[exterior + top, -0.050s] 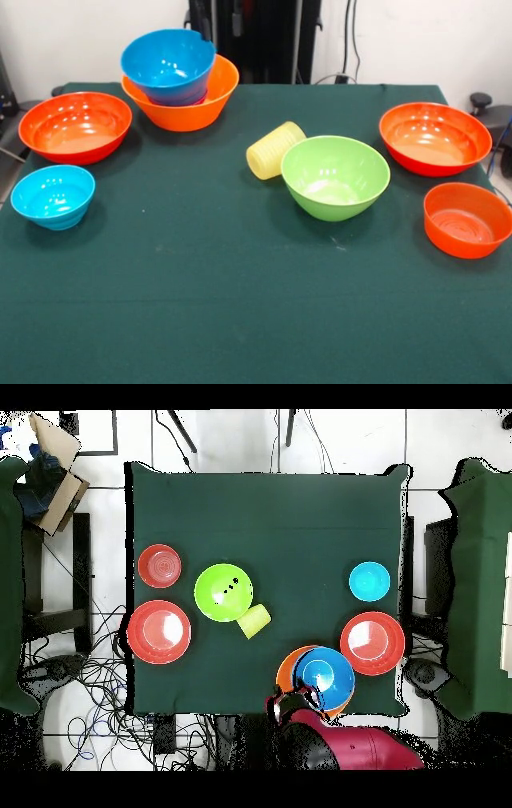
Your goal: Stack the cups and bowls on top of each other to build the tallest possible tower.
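Gripper (290, 706) seen in both views, just beside tower (181, 86); finger state can't be told. Cup (275, 150) lies on its side farther out, touching green bowl (335, 177), axis approx. horizontal.

Eight bowls in all, and one cup; of the bowls, one is large and light orange (186, 110), with one pink-red bowl and one blue bowl (168, 66) sitting tilted inside it, so three pieces make the tower; three are red-orange, namely a wide one (75, 126), another wide one (434, 138) and a smaller one (467, 219); one is cyan (53, 196); one is lime green (334, 177); the single cup is a pale-yellow tumbler (274, 150), lying on its side.
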You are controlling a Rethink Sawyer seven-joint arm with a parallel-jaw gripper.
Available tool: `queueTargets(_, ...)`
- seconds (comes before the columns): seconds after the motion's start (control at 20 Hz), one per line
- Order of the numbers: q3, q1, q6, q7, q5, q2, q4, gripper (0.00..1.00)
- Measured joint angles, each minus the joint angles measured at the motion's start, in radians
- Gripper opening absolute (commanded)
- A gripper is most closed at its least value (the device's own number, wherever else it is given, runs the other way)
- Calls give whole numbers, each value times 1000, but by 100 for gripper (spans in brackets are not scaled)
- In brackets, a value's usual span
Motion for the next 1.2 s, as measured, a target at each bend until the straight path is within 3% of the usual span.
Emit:
queueTargets(0.55, 37, 116, 30, 0, 78, -18, -51, 100)
queueTargets(1.2, 42, 331, 234, 0, 201, 39, -295, 100)
